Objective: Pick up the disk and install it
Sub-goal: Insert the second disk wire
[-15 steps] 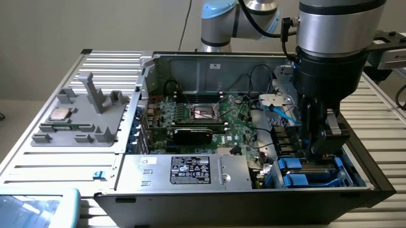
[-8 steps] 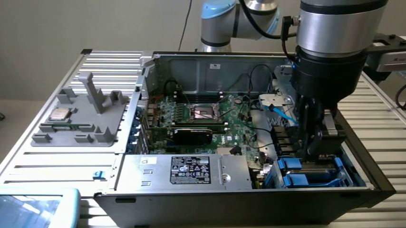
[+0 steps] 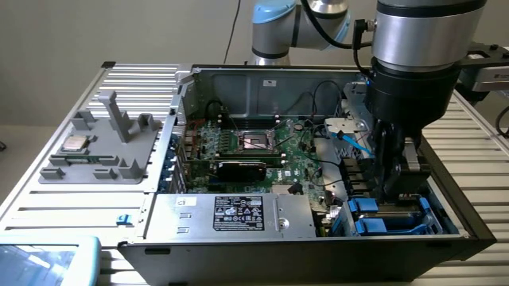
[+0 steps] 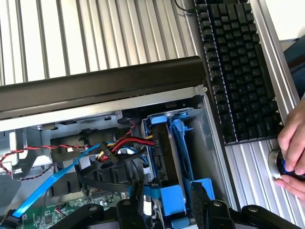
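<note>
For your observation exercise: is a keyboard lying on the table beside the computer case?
Yes, a black keyboard lies on the ribbed metal table next to the case.

In the exterior view the pincer hides most of the disk; the sticker print is too small to read. A hand is cut off at the wrist view's edge.

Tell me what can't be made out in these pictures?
- The disk, wrist view: seen edge-on in the drive bay, its label face is hidden.
- Gripper, exterior view: its own dark body hides whatever lies between the fingertips.
- Sticker print: too small to read.
- A person's hand: cut off by the edge.
</note>
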Controlling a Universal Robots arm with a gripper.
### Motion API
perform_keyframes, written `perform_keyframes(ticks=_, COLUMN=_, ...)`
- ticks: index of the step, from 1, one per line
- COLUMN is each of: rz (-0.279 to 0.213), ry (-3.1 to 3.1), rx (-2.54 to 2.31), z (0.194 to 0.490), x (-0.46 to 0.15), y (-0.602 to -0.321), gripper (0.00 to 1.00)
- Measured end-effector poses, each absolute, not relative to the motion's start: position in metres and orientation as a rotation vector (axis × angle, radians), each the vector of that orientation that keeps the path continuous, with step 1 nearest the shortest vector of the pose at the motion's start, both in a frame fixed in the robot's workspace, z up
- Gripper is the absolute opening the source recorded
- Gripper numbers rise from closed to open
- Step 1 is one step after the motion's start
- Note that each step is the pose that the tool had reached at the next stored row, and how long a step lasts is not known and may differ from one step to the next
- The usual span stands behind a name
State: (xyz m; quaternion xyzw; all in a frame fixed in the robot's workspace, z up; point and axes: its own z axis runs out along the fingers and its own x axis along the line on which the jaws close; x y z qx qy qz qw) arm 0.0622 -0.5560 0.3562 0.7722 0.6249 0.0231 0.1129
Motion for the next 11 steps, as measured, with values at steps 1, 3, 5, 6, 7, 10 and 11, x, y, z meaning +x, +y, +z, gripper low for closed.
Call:
perform_keyframes(ticks=1, rz=0.068, ry=1.834, rx=2.266, z=0.3562, x=0.0622, y=-0.5560, gripper=0.49)
perform_keyframes(ticks=3, rz=0.068, ry=1.834, rx=2.265, z=0.3562, x=0.0627, y=-0.5560, gripper=0.42)
perform_keyframes(ticks=5, rz=0.068, ry=1.834, rx=2.266, z=0.3562, x=0.0632, y=-0.5560, gripper=0.42)
perform_keyframes(ticks=6, rz=0.069, ry=1.834, rx=2.266, z=0.3563, x=0.0638, y=-0.5560, gripper=0.42)
perform_keyframes(ticks=7, rz=0.069, ry=1.835, rx=2.265, z=0.3563, x=0.0644, y=-0.5560, gripper=0.42)
perform_keyframes(ticks=10, rz=0.072, ry=1.840, rx=2.264, z=0.3562, x=0.0664, y=-0.5560, gripper=0.42)
perform_keyframes(ticks=11, rz=0.073, ry=1.842, rx=2.263, z=0.3562, x=0.0670, y=-0.5560, gripper=0.42)
